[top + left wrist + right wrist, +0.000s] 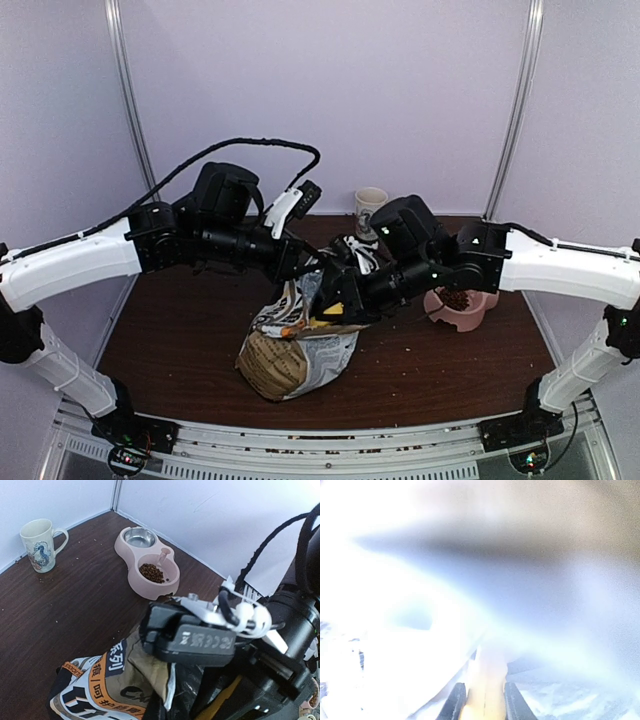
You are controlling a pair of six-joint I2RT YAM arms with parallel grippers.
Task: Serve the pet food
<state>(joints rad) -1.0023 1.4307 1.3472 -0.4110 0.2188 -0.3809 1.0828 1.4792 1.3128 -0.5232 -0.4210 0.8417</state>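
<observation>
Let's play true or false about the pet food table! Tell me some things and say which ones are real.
1. One side of the pink double bowl has kibble in it. True.
2. The mug has tipped over. False: it stands upright.
3. The right gripper holds a yellow scoop at the bag. True.
4. Both sides of the bowl are full. False: the steel side is empty.
</observation>
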